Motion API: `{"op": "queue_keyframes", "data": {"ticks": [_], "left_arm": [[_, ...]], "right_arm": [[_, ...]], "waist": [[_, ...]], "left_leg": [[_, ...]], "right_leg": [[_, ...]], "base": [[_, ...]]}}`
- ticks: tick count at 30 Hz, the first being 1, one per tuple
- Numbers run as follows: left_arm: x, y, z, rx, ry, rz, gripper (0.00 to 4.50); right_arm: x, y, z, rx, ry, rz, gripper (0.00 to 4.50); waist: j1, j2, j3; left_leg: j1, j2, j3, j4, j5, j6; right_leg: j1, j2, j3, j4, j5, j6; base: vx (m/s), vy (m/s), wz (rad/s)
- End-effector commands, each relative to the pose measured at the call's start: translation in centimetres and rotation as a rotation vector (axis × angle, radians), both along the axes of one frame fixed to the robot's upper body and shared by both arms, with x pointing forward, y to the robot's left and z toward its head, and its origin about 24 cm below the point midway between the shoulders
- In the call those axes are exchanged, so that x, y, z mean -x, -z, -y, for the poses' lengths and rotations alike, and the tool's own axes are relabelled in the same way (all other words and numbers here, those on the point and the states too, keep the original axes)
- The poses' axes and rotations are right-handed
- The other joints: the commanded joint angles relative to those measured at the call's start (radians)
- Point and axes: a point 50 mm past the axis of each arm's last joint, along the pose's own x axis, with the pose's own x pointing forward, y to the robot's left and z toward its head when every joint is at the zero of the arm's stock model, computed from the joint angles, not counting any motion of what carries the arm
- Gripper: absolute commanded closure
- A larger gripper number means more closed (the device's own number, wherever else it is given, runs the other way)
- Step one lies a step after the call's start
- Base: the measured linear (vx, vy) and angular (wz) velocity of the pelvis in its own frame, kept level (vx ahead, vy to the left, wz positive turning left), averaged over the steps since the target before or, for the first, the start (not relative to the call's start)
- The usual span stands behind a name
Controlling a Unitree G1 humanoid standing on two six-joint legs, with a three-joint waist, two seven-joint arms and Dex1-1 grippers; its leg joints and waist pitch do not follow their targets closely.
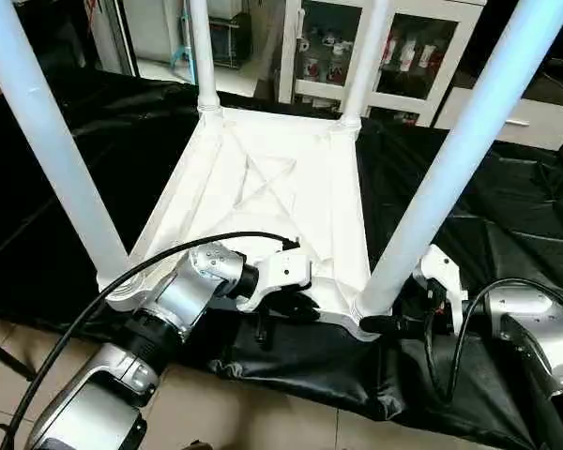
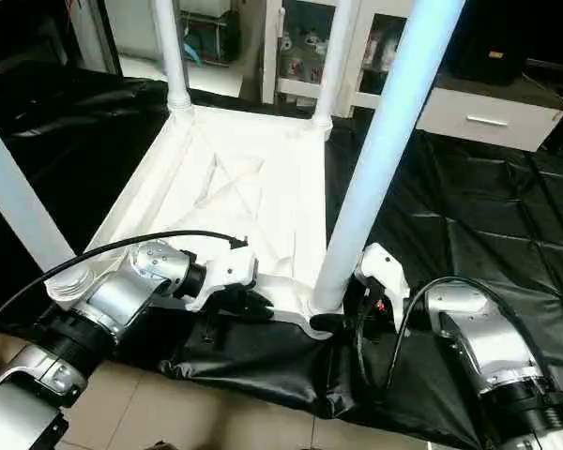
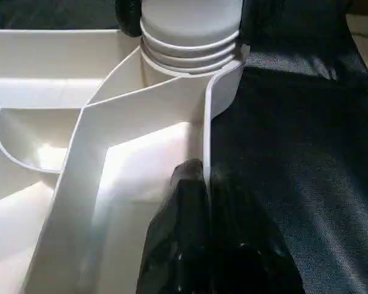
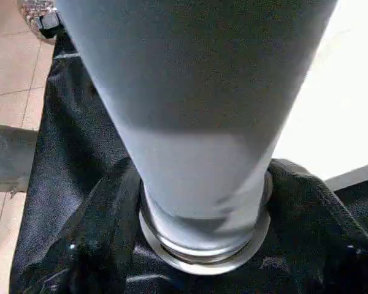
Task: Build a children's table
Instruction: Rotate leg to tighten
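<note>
The children's table lies upside down on a black cloth: its white tabletop (image 1: 263, 187) shows the ribbed X-braced underside. Legs stand upright in the corner sockets: near left (image 1: 47, 141), near right (image 1: 460, 159), far left (image 1: 203, 56), far right (image 1: 366, 66). My left gripper (image 1: 296, 309) is at the near edge, its black fingers (image 3: 190, 245) shut on the tabletop's rim (image 3: 208, 122). My right gripper (image 1: 382, 319) straddles the base of the near right leg (image 4: 196, 122), one finger on each side, close to the threaded end (image 3: 190, 37).
The black cloth (image 1: 488, 216) covers the low platform and hangs over its near edge onto a tiled floor (image 1: 244, 412). A white cabinet with glass doors (image 1: 403, 56) stands behind. A black cable (image 1: 94, 300) loops along my left forearm.
</note>
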Motion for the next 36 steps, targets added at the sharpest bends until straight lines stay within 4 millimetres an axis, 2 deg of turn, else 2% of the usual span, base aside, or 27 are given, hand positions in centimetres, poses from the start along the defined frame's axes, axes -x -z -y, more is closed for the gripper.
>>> {"op": "queue_keyframes", "data": {"ticks": [1, 3, 5, 6, 7, 8, 9, 10, 11, 12, 13, 15, 16, 17, 19, 20, 21, 22, 23, 26, 29, 30, 31, 33, 34, 35, 36], "left_arm": [[0.3, 0.1, 0.9, 0.025, 0.008, -0.008, 4.50], [0.2, 0.1, 0.8, 0.022, -0.005, -0.009, 4.50], [-0.4, 0.2, 0.8, 0.014, -0.056, 0.002, 4.50], [-0.6, 0.2, 1.0, 0.018, -0.079, 0.005, 4.50], [-1.2, 0.1, 1.3, 0.023, -0.141, 0.014, 4.50], [-1.2, 0.1, 1.3, 0.023, -0.141, 0.014, 4.50], [-1.6, 0.0, 1.5, 0.025, -0.188, 0.025, 4.50], [-2.1, -0.1, 1.9, 0.026, -0.238, 0.039, 4.50], [-2.6, -0.2, 2.2, 0.025, -0.304, 0.050, 4.50], [-3.2, -0.3, 2.7, 0.022, -0.388, 0.060, 4.50], [-3.8, -0.3, 3.1, 0.016, -0.489, 0.066, 4.50], [-4.5, -0.5, 3.8, 0.003, -0.605, 0.099, 4.50], [-4.9, -0.7, 4.2, 0.001, -0.654, 0.134, 4.50], [-5.1, -0.8, 4.4, 0.003, -0.682, 0.162, 4.50], [-5.3, -1.1, 5.3, 0.024, -0.715, 0.190, 4.50], [-5.5, -1.5, 6.0, 0.040, -0.736, 0.227, 4.50], [-5.5, -1.5, 6.0, 0.040, -0.736, 0.227, 4.50], [-5.6, -1.8, 6.3, 0.055, -0.747, 0.239, 4.50], [-5.6, -1.8, 6.2, 0.051, -0.739, 0.248, 4.50], [-5.7, -1.9, 5.8, 0.050, -0.741, 0.255, 4.50], [-5.9, -1.6, 5.1, 0.039, -0.740, 0.261, 4.50], [-5.9, -1.5, 4.8, 0.037, -0.732, 0.265, 4.50], [-5.9, -1.4, 4.7, 0.037, -0.730, 0.266, 4.50], [-5.7, -1.3, 4.4, 0.042, -0.696, 0.262, 4.50], [-5.6, -1.1, 4.1, 0.041, -0.680, 0.251, 4.50], [-5.3, -1.0, 3.8, 0.045, -0.633, 0.249, 4.50], [-5.1, -0.9, 3.7, 0.046, -0.600, 0.249, 4.50]], "right_arm": [[0.0, 0.3, -0.6, -0.012, -0.011, -0.012, 1.78], [-0.1, 0.4, -0.6, -0.020, 0.006, -0.016, 1.78], [-0.9, 1.4, -0.5, 0.007, 0.171, -0.012, 1.78], [-1.2, 2.0, -0.3, 0.037, 0.250, -0.029, 1.78], [-1.5, 2.9, -0.1, 0.057, 0.374, -0.063, 1.78], [-1.5, 2.9, -0.1, 0.057, 0.374, -0.063, 1.78], [-1.8, 3.3, -0.2, 0.044, 0.453, -0.082, 1.80], [-2.1, 3.5, -0.3, 0.039, 0.530, -0.086, 1.81], [-2.5, 3.8, -0.5, 0.034, 0.621, -0.086, 1.81], [-2.9, 4.0, -0.8, 0.050, 0.704, -0.065, 1.81], [-3.4, 4.2, -1.2, 0.062, 0.783, -0.035, 1.81], [-4.0, 4.4, -2.1, 0.074, 0.894, 0.016, 1.81], [-4.4, 4.4, -2.7, 0.072, 0.950, 0.041, 1.81], [-4.6, 4.4, -3.2, 0.068, 0.983, 0.055, 1.81], [-5.0, 4.5, -4.5, 0.074, 1.063, 0.078, 1.81], [-5.3, 4.6, -6.1, 0.061, 1.083, 0.075, 1.81], [-5.3, 4.6, -6.1, 0.061, 1.083, 0.075, 1.81], [-5.4, 4.3, -7.3, 0.046, 1.040, 0.098, 1.81], [-5.6, 4.0, -7.5, 0.025, 1.030, 0.108, 1.81], [-5.8, 3.3, -7.8, -0.051, 1.011, 0.127, 1.82], [-5.6, 2.1, -7.9, -0.193, 0.898, 0.139, 1.82], [-5.4, 1.7, -7.7, -0.222, 0.885, 0.152, 1.82], [-5.4, 1.6, -7.7, -0.227, 0.886, 0.157, 1.26], [-5.0, 1.1, -7.3, -0.266, 0.855, 0.163, 1.12], [-4.7, 0.8, -6.9, -0.275, 0.834, 0.169, 1.05], [-4.4, 0.6, -6.3, -0.281, 0.819, 0.170, 0.91], [-4.3, 0.5, -5.9, -0.282, 0.812, 0.171, 0.75]], "waist": [[-0.001, -0.022, -0.061], [-0.002, -0.016, -0.060], [-0.009, -0.010, -0.057], [-0.014, -0.011, -0.057], [-0.023, -0.011, -0.056], [-0.035, -0.014, -0.056], [-0.036, -0.007, -0.055], [-0.043, -0.010, -0.054], [-0.050, -0.009, -0.053], [-0.056, -0.006, -0.054], [-0.063, -0.006, -0.056], [-0.071, -0.002, -0.058], [-0.073, 0.008, -0.059], [-0.087, 0.008, -0.061], [-0.089, 0.005, -0.063], [-0.084, 0.012, -0.062], [-0.085, 0.011, -0.063], [-0.086, 0.010, -0.065], [-0.079, 0.009, -0.067], [-0.073, 0.010, -0.070], [-0.066, 0.008, -0.071], [-0.064, 0.009, -0.070], [-0.059, 0.007, -0.070], [-0.052, 0.008, -0.073], [-0.050, 0.008, -0.070], [-0.053, 0.007, -0.068], [-0.053, 0.007, -0.068]], "left_leg": [[0.007, 0.040, -0.015, -0.079, -0.262, 0.066], [0.007, 0.038, -0.015, -0.080, -0.273, 0.062], [0.008, 0.036, -0.017, -0.084, -0.306, 0.040], [0.006, 0.035, -0.019, -0.086, -0.317, 0.029], [0.004, 0.033, -0.024, -0.089, -0.355, 0.008], [0.007, 0.030, -0.027, -0.087, -0.392, -0.004], [0.010, 0.030, -0.030, -0.087, -0.406, -0.011], [0.012, 0.028, -0.030, -0.084, -0.431, -0.015], [0.012, 0.024, -0.034, -0.082, -0.452, -0.021], [0.011, 0.022, -0.037, -0.081, -0.458, -0.026], [0.011, 0.022, -0.043, -0.080, -0.466, -0.033], [0.008, 0.023, -0.050, -0.083, -0.464, -0.031], [0.006, 0.024, -0.052, -0.084, -0.466, -0.031], [0.006, 0.024, -0.057, -0.087, -0.481, -0.027], [-0.004, 0.022, -0.053, -0.089, -0.441, -0.010], [0.004, 0.020, -0.047, -0.086, -0.430, 0.001], [0.003, 0.020, -0.046, -0.086, -0.422, 0.003], [0.000, 0.021, -0.045, -0.087, -0.410, 0.005], [-0.002, 0.023, -0.042, -0.088, -0.378, 0.018], [-0.005, 0.023, -0.035, -0.085, -0.324, 0.043], [-0.003, 0.024, -0.029, -0.080, -0.296, 0.074], [-0.004, 0.024, -0.029, -0.080, -0.287, 0.077], [-0.003, 0.025, -0.027, -0.079, -0.269, 0.086], [-0.005, 0.025, -0.026, -0.077, -0.231, 0.097], [-0.013, 0.023, -0.026, -0.078, -0.230, 0.110], [-0.027, 0.023, -0.035, -0.083, -0.238, 0.107], [-0.027, 0.023, -0.035, -0.083, -0.238, 0.107]], "right_leg": [[0.042, -0.028, 0.029, -0.060, -0.350, -0.203], [0.042, -0.027, 0.028, -0.062, -0.357, -0.204], [0.038, -0.024, 0.027, -0.069, -0.395, -0.194], [0.040, -0.023, 0.025, -0.069, -0.412, -0.188], [0.041, -0.022, 0.020, -0.074, -0.465, -0.165], [0.037, -0.022, 0.017, -0.081, -0.519, -0.146], [0.037, -0.025, 0.016, -0.084, -0.540, -0.138], [0.029, -0.023, 0.013, -0.094, -0.580, -0.121], [0.028, -0.023, 0.007, -0.102, -0.629, -0.098], [0.027, -0.023, 0.003, -0.101, -0.641, -0.091], [0.031, -0.025, -0.007, -0.108, -0.666, -0.074], [0.037, -0.027, -0.015, -0.114, -0.656, -0.072], [0.038, -0.028, -0.016, -0.114, -0.635, -0.078], [0.044, -0.026, -0.026, -0.118, -0.581, -0.093], [0.050, -0.030, -0.025, -0.116, -0.522, -0.115], [0.041, -0.031, -0.020, -0.116, -0.500, -0.136], [0.040, -0.030, -0.018, -0.114, -0.487, -0.143], [0.044, -0.029, -0.016, -0.110, -0.468, -0.149], [0.048, -0.030, -0.013, -0.102, -0.411, -0.166], [0.050, -0.030, -0.008, -0.092, -0.335, -0.189], [0.051, -0.030, -0.005, -0.087, -0.294, -0.214], [0.052, -0.031, -0.006, -0.086, -0.296, -0.214], [0.052, -0.030, -0.005, -0.085, -0.297, -0.212], [0.055, -0.030, -0.004, -0.079, -0.278, -0.215], [0.059, -0.028, -0.005, -0.079, -0.284, -0.202], [0.072, -0.030, -0.009, -0.078, -0.330, -0.169], [0.072, -0.030, -0.009, -0.078, -0.330, -0.169]], "base": [[0.000, 0.000, 0.00], [0.000, 0.000, 0.00], [0.000, 0.000, 0.00], [0.000, 0.000, 0.00], [0.000, 0.000, 0.00], [0.000, 0.000, 0.00], [0.000, 0.000, 0.00], [0.000, 0.000, 0.00], [0.000, 0.000, 0.00], [0.000, 0.000, 0.00], [0.000, 0.000, 0.00], [0.000, 0.000, 0.00], [0.000, 0.000, 0.00], [0.000, 0.000, 0.00], [0.000, 0.000, 0.00], [0.000, 0.000, 0.00], [0.000, 0.000, 0.00], [0.000, 0.000, 0.00], [0.000, 0.000, 0.00], [0.000, 0.000, 0.00], [0.000, 0.000, 0.00], [0.000, 0.000, 0.00], [0.000, 0.000, 0.00], [0.000, 0.000, 0.00], [0.000, 0.000, 0.00], [0.000, 0.000, 0.00], [0.006, -0.029, -0.18]]}}
